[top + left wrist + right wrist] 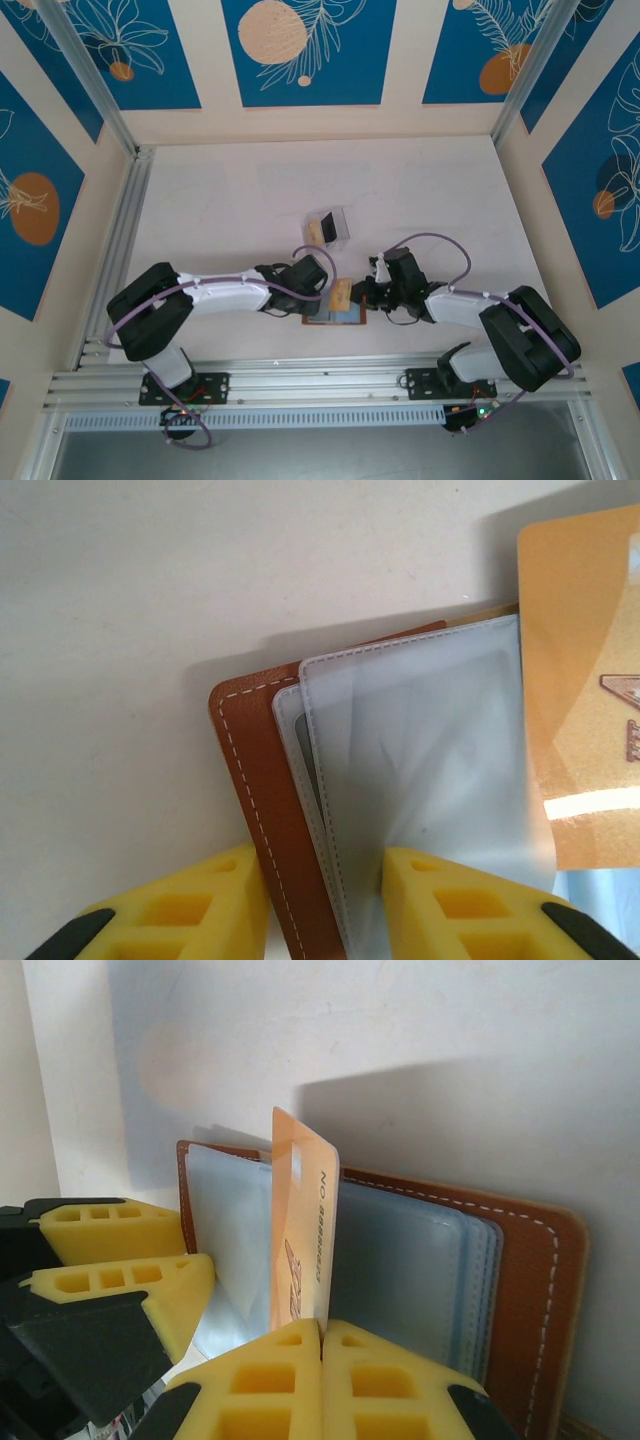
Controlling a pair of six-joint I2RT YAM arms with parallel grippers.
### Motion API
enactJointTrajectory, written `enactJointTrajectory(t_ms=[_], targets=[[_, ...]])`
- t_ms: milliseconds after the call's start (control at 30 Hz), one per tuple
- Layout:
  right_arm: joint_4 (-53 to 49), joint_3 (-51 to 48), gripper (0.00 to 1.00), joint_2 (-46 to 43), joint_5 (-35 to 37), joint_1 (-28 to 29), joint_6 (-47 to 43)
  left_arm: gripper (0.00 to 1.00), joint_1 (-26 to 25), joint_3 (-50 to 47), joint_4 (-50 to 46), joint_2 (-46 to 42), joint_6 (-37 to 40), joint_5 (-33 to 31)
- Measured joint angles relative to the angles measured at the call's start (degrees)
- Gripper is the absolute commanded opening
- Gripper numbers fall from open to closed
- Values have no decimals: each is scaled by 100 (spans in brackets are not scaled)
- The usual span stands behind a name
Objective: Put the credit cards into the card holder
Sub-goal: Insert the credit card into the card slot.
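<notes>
Probably a lab test booth: aluminium rails [300,385], patterned blue wall panels [300,50], white tabletop [420,190]

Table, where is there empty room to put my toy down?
Bare: the far table behind the clear box, and the strips outside the left arm and right arm. Crowded: the near middle, where the wallet and tan card sit between the arms.

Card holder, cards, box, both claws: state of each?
card holder, open, clear sleeves fanned
tan card, upright on edge at the sleeves, held
right claw, shut on tan card
left claw, pinching card holder's cover and sleeves
clear box, holding spare cards
</notes>
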Motion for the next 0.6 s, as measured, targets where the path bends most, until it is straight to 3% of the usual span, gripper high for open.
enactJointTrajectory(t_ms=[600], targets=[[44, -249, 0, -317, 772, 638, 592, 33, -15, -11, 85, 26, 0, 0]])
